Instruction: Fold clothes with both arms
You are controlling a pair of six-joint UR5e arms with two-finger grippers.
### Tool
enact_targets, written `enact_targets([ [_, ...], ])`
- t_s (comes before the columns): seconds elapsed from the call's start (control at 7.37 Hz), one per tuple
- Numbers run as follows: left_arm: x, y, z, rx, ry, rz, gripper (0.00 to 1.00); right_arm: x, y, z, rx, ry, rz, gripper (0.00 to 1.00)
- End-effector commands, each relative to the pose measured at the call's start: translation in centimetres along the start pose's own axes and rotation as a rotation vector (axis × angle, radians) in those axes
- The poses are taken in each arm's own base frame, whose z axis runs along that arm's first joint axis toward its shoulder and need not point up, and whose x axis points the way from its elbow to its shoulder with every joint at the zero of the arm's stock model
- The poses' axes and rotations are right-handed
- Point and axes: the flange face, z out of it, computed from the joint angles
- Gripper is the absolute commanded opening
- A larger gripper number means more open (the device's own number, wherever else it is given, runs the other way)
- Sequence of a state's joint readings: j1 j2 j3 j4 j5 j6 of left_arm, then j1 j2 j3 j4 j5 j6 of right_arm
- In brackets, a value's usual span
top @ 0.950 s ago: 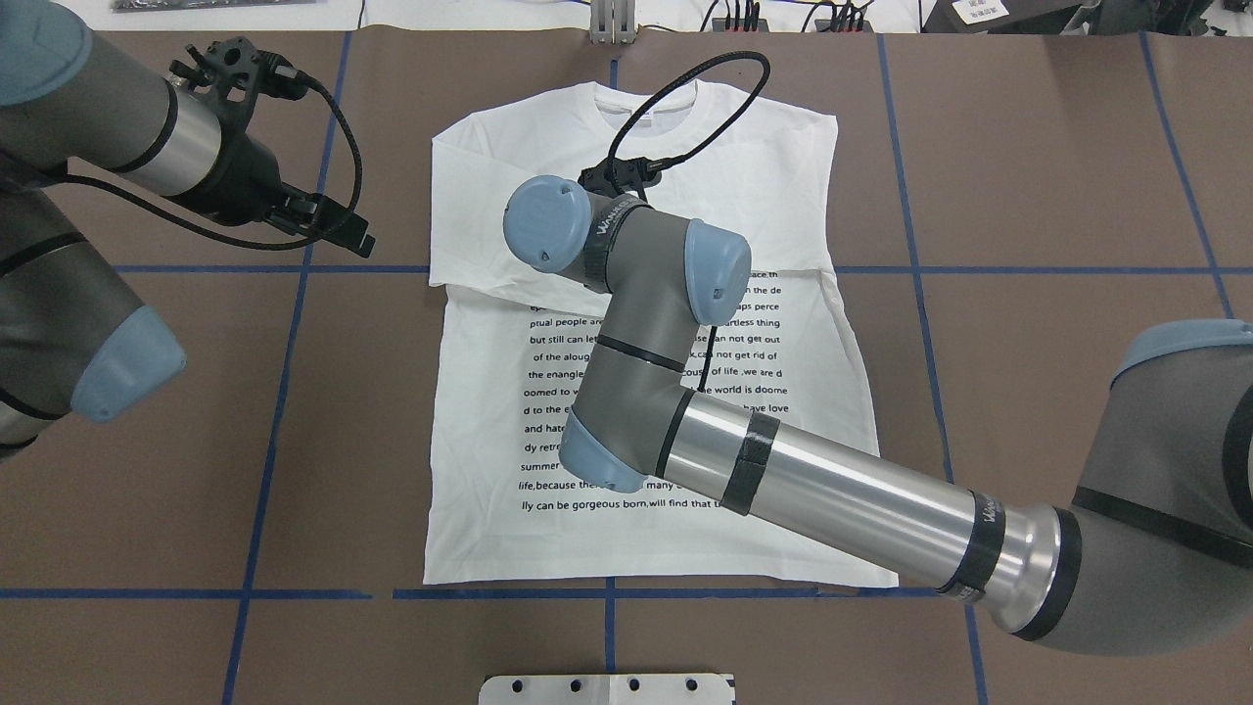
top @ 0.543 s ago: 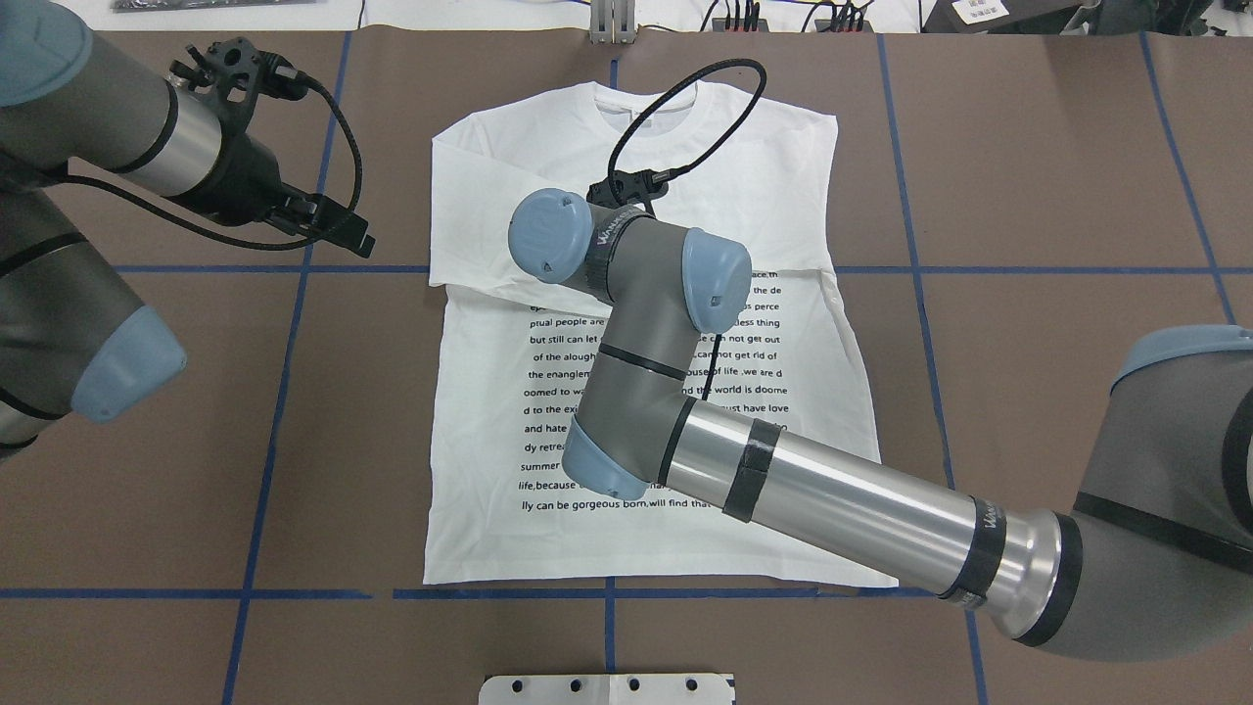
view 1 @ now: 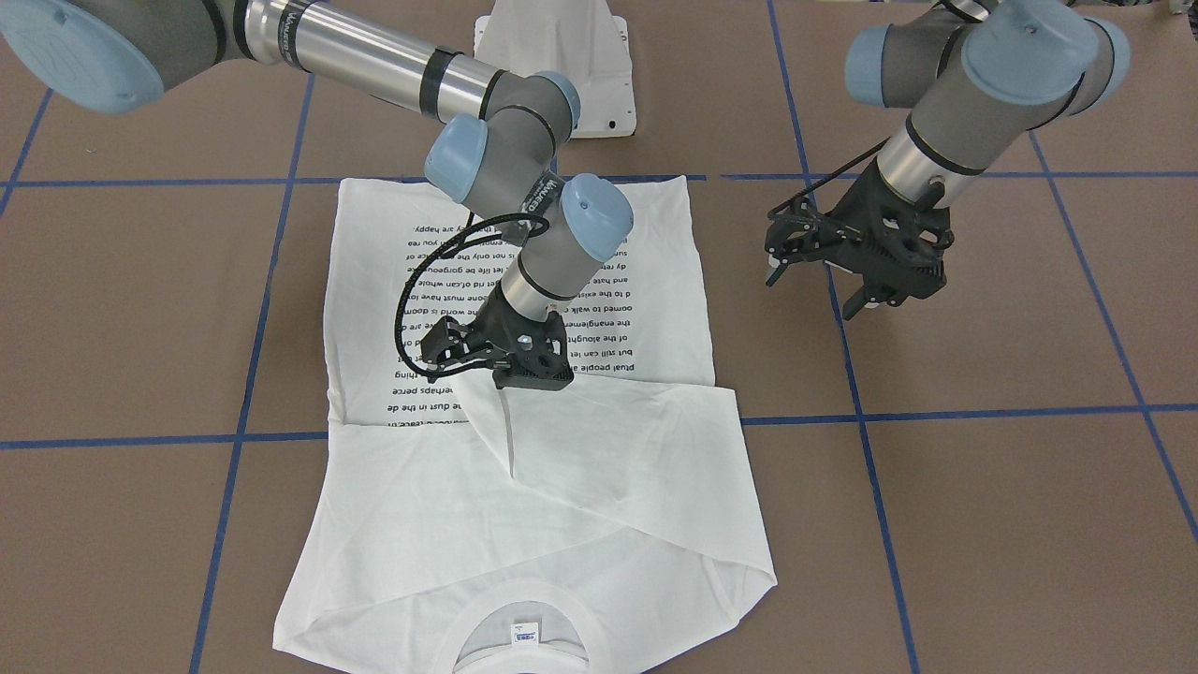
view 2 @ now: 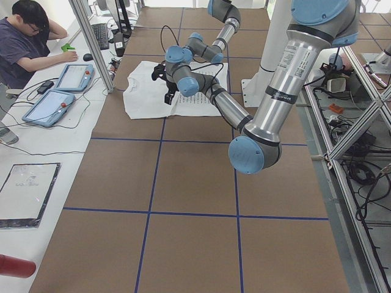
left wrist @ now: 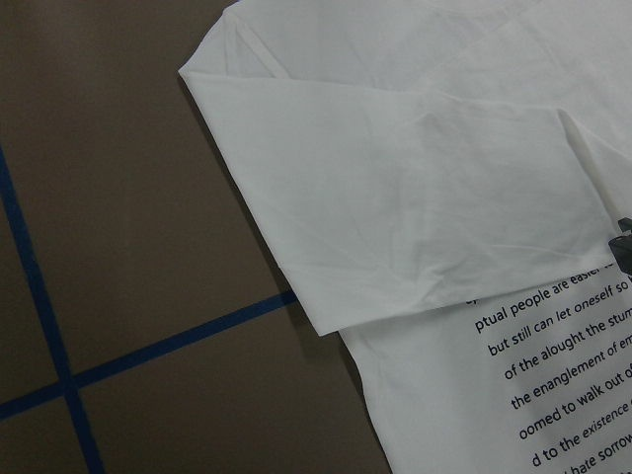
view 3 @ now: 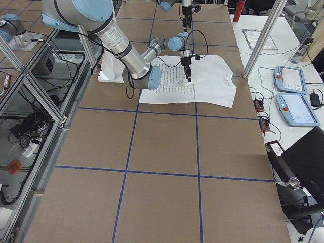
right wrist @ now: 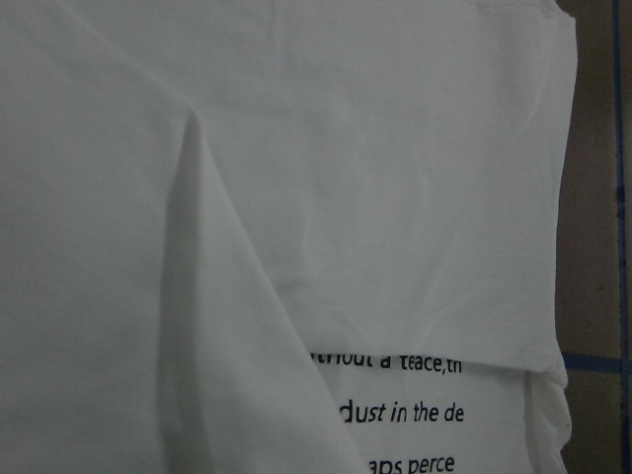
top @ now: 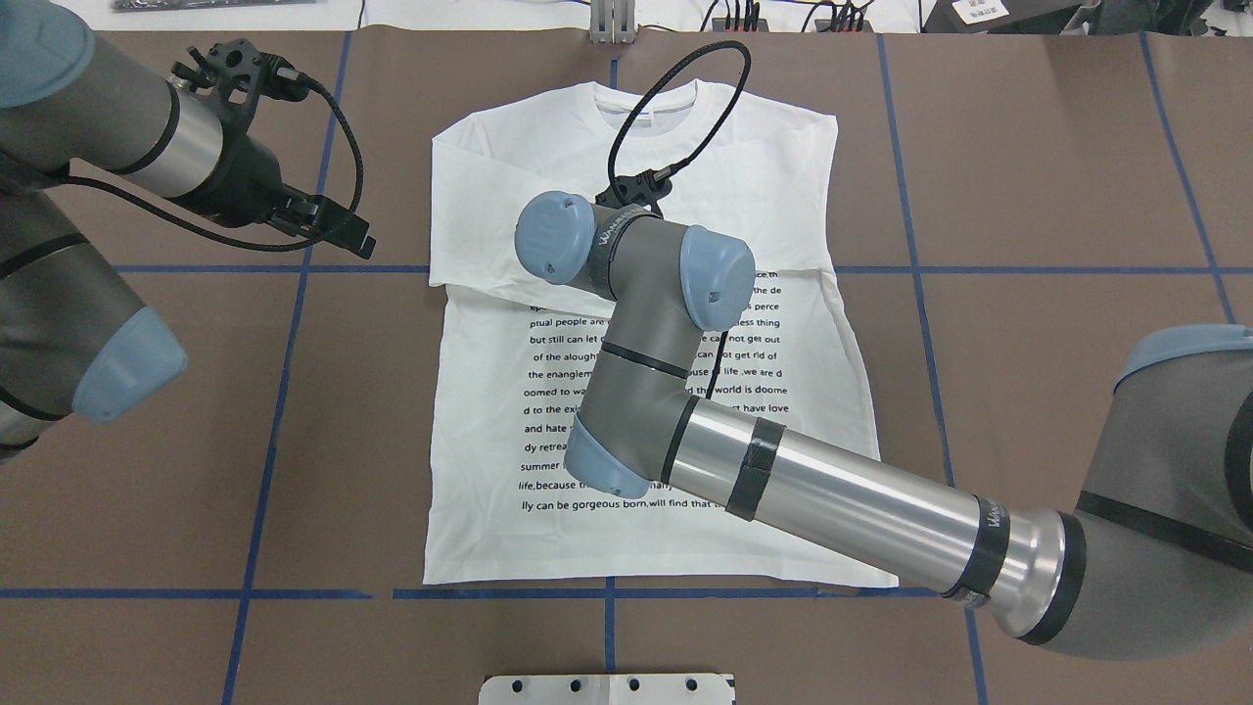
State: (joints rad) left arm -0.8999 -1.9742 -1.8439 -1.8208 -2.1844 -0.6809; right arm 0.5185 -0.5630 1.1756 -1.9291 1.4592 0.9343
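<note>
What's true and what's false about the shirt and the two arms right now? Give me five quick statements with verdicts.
1. The T-shirt lies printed side up. True.
2. The left arm has its jaws over the shirt. False: they hang over bare table beside it.
3. The right arm reaches over the shirt. True.
4. The neck label is hidden. False: it shows inside the collar.
5. Both sleeves stretch outward. False: they're folded across the chest.

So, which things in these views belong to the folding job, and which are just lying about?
Part of the job:
white T-shirt
right gripper, at the folded-in sleeve
left gripper, off the shirt, beside it

Just lying about:
handheld screens on the side bench
seated person
white pedestal
</note>
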Motion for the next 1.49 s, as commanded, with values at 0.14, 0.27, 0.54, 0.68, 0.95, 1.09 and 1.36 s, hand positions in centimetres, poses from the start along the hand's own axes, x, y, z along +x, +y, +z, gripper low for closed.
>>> enact_targets([
  [0.14,0.3,0.0,-0.2,0.002,0.005,-0.004,1.0,6.7,-0.8,4.8,-0.022,0.124,-0.156,1.0],
  [0.27,0.4,0.0,-0.4,0.006,0.006,-0.004,1.0,9.0,-2.1,5.6,-0.019,0.144,-0.21,1.0],
  [0.54,0.4,0.0,-0.5,0.007,0.007,-0.015,1.0,12.3,-3.8,4.2,0.023,0.082,-0.23,1.0],
  [0.68,0.7,0.0,-0.4,0.007,0.01,-0.034,1.0,14.5,-1.3,5.3,0.059,-0.099,-0.191,1.0],
  [0.95,0.9,0.1,-0.5,0.014,0.008,-0.086,1.0,20.5,5.3,4.3,0.099,-0.325,-0.101,1.0],
  [1.09,1.0,0.9,-1.0,0.02,0.011,-0.137,1.0,23.5,8.8,2.3,0.1,-0.399,-0.037,1.0],
  [1.36,3.6,5.7,-1.4,0.02,0.024,-0.194,1.0,27.7,15.5,0.0,0.077,-0.487,0.127,1.0],
])
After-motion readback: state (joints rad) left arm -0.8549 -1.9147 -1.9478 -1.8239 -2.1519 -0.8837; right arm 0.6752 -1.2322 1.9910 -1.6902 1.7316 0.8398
